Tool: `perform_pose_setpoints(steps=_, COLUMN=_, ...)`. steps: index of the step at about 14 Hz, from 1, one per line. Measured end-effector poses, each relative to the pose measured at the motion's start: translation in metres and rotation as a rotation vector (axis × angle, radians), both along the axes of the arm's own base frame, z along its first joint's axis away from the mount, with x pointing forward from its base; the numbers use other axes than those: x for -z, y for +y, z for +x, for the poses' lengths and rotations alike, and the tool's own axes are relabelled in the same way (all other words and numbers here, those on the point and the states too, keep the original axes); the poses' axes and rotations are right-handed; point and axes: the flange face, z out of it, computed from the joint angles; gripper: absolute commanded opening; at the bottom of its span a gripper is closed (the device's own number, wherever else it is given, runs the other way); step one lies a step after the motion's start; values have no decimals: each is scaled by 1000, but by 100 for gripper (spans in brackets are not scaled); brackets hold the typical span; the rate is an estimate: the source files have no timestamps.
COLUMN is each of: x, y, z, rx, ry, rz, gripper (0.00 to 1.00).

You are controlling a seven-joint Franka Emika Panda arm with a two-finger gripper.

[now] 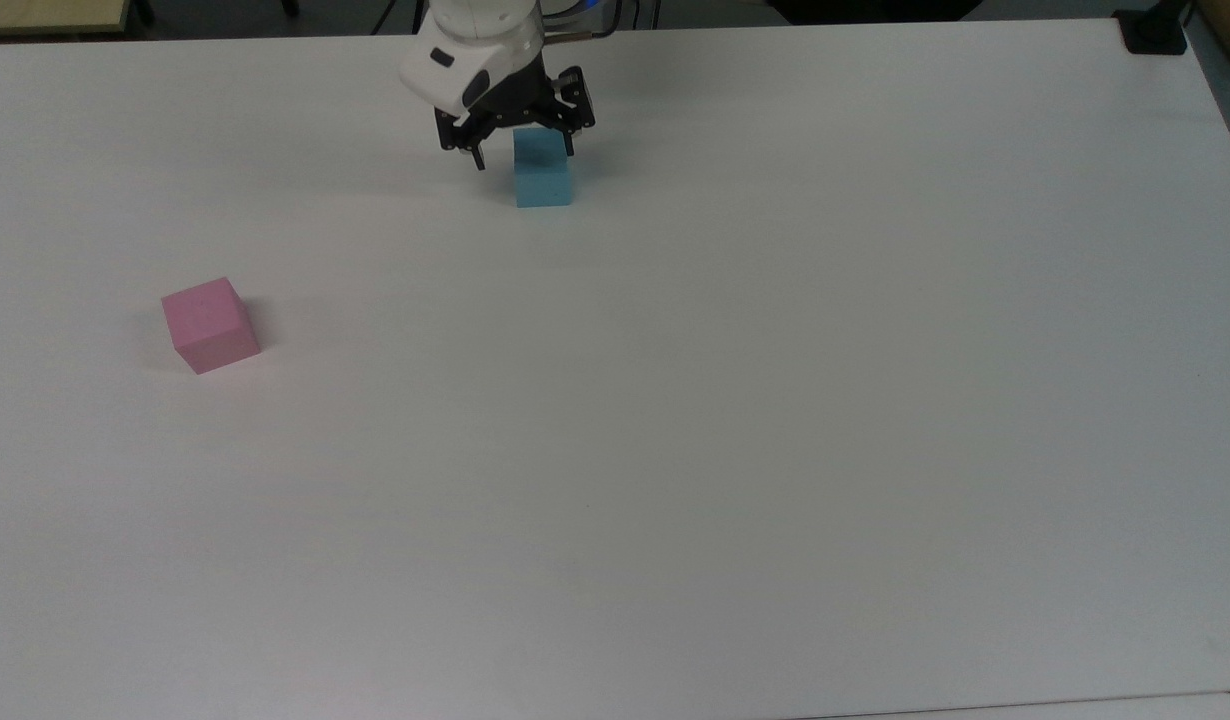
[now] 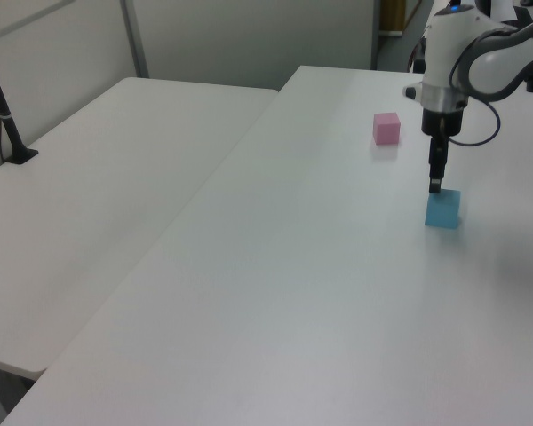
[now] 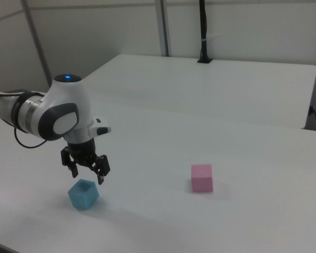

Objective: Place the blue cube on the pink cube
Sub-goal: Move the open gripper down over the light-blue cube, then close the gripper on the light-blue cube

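Note:
The blue cube (image 1: 543, 178) (image 2: 442, 210) (image 3: 83, 194) rests on the white table (image 1: 675, 450) near the top view's upper edge. My gripper (image 1: 524, 155) (image 2: 435, 185) (image 3: 88, 176) hangs open just above it, with one finger on each side of the cube's top and not touching it. In the top view the arm's white wrist shows beyond the cube's far edge. The pink cube (image 1: 210, 325) (image 2: 386, 128) (image 3: 202, 177) sits apart, toward the top view's left, with nothing on it.
A second white table (image 2: 115, 177) (image 3: 216, 84) adjoins this one. A black post on a base (image 2: 4, 106) (image 3: 203, 31) stands on that table's far side, and another base (image 1: 1155, 30) shows at the top view's upper right corner.

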Motion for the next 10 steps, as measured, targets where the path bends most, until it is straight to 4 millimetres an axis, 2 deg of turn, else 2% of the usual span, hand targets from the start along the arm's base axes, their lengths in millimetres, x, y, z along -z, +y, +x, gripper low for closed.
perform_pose_setpoints(steps=3, x=21, y=2, z=-1, rx=-4, ry=44, rz=-4, gripper=99)
perform_pose_setpoints(steps=4, x=25, y=6, z=-2, rx=-12, ry=53, rz=-5, gripper=94)
perform_pose_setpoints(steps=6, x=30, y=11, z=-6, rx=-21, ry=63, rz=-6, gripper=57)
perform_pose_setpoints(steps=8, x=31, y=12, z=-6, rx=-21, ry=65, rz=-6, gripper=25)
perform_pose_setpoints(steps=9, x=31, y=13, z=-6, rx=-16, ry=66, rz=-7, gripper=18)
perform_pose_setpoints(steps=10, x=30, y=14, z=-6, rx=-11, ry=65, rz=-7, gripper=17)
